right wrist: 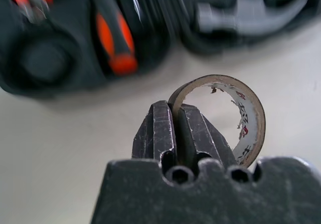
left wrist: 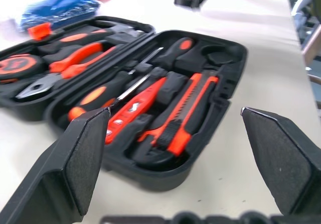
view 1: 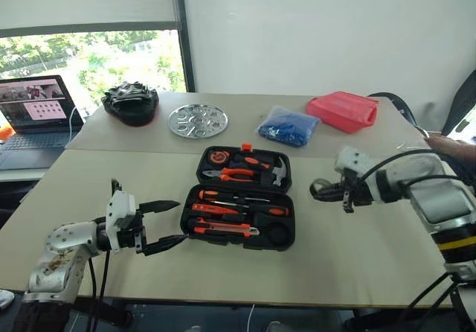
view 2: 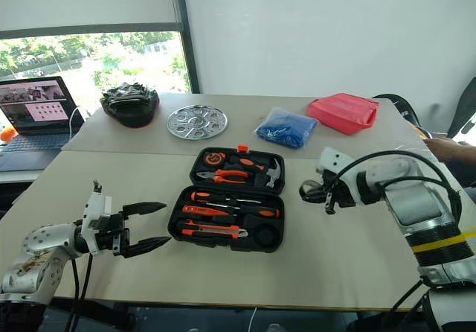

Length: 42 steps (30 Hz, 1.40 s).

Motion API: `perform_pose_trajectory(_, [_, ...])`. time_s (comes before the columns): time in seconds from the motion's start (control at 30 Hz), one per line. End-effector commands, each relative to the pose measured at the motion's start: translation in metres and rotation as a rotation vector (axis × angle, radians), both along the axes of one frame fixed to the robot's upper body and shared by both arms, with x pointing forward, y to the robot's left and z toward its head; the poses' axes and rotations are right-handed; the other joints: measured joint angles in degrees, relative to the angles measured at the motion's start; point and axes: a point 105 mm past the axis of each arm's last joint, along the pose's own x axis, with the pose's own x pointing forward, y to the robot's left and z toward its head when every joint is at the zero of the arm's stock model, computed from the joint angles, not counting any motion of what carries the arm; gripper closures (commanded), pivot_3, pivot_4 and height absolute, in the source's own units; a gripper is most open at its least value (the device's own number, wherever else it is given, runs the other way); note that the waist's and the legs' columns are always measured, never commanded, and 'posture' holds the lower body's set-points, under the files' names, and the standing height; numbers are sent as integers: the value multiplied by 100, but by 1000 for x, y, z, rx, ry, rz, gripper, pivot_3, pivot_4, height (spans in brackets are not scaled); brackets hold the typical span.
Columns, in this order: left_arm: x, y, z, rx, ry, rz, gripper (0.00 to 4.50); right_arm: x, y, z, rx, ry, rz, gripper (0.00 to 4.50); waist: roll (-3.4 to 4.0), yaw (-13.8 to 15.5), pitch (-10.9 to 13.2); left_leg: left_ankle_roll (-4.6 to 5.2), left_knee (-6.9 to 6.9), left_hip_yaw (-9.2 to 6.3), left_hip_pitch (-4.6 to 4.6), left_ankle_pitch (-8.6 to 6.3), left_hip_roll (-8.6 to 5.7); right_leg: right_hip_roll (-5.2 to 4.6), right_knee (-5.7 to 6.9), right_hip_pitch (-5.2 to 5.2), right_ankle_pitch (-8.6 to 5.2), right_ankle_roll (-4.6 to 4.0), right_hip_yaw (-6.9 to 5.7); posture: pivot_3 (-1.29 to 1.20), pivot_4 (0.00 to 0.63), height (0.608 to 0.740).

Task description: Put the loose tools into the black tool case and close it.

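Tape roll [right wrist: 235,121] pinched by its wall in right gripper [right wrist: 173,121]: one finger inside the ring, one outside, roll carried above the table just beside the open black tool case [view 1: 242,198]. Light, stiff hoop, likely smooth; a wall grip suits it but it could swivel. Round recess ahead of the claw looks empty. Left gripper [view 1: 165,228] spread wide, holding nothing, case just beyond its tips
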Motion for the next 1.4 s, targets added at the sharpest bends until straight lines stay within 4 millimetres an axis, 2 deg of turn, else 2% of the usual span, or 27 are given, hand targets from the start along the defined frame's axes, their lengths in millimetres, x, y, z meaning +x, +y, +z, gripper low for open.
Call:
perform_pose_trajectory(0.03, [-3,-2,7,8,-22,-35,0,-25,41,-3,-8,36,117,4446,0,0,0,0,1,-1,0,0,0,0,1,1,0,0,-1,0,150,740])
perform_pose_trajectory(0.2, [-4,-6,7,13,-18,-59,0,-40,62,-28,-74,93,155,4446,0,45,0,-2,10,0,-7,1,-7,-6,2,-1,0,1,-2,0,150,740])
perform_pose_trajectory(0.4, [-6,-8,5,18,-15,-68,0,-44,51,-56,-197,125,146,4446,-1,90,0,-2,10,0,-11,1,-7,-7,-5,-2,0,2,-4,0,150,740])
perform_pose_trajectory(0.5, [-8,-7,5,19,-12,-67,0,-48,49,-60,-205,159,151,4446,-1,87,0,-2,10,0,-10,1,-7,-6,-5,-2,0,2,-4,0,150,740])
perform_pose_trajectory(0.7, [-7,-4,5,24,-12,-56,0,-43,49,-64,-219,138,140,4446,-1,93,0,-2,10,-1,-9,1,-7,-6,-6,0,0,2,-5,0,150,740])
perform_pose_trajectory(0.77, [-6,-3,5,25,-15,-53,0,-41,49,-63,-221,122,139,3711,-1,94,0,-2,10,-1,-9,1,-7,-6,-6,0,0,2,-5,0,150,740])
perform_pose_trajectory(0.8, [-5,-3,5,27,-16,-48,0,-40,49,-62,-217,113,140,3540,-1,94,0,-2,10,-1,-9,1,-7,-6,-6,0,0,2,-5,0,150,740])
perform_pose_trajectory(0.83, [-5,-2,5,27,-17,-42,0,-39,50,-57,-200,101,151,3186,-1,95,0,-2,10,-1,-9,1,-7,-6,-6,0,0,2,-5,0,150,740])
perform_pose_trajectory(0.93, [-4,2,4,27,-15,-15,0,-40,50,-41,-140,78,163,2173,-2,93,0,-1,9,-1,-10,1,-6,-5,-7,-1,0,2,-6,0,150,740])
perform_pose_trajectory(1.03, [0,10,5,19,-16,52,0,-50,48,-17,3,96,217,1147,-2,92,0,-1,9,-2,-11,1,-5,-5,-8,-2,0,2,-6,0,150,740])
perform_pose_trajectory(1.1, [3,19,6,14,-11,110,0,-52,36,-6,76,83,206,1147,-3,93,0,-1,9,-3,-11,1,-4,-5,-8,1,0,2,-7,0,150,740])
perform_pose_trajectory(1.23, [17,36,6,-9,-6,253,0,-41,-9,-24,42,70,26,1147,-8,129,-3,-1,10,-5,-7,1,-7,-10,-12,10,0,3,-10,0,150,740])
perform_pose_trajectory(1.37, [30,42,1,6,-8,357,1094,-34,-29,-44,24,37,-62,2210,-11,102,-5,-1,11,-2,-4,1,-8,-9,-8,10,1,5,-7,0,150,740])
perform_pose_trajectory(1.4, [34,43,-3,16,-9,378,1478,-27,-34,-48,38,-1,-104,2560,-11,86,-5,-1,12,-2,-3,1,-9,-8,-5,9,1,5,-7,0,150,740])
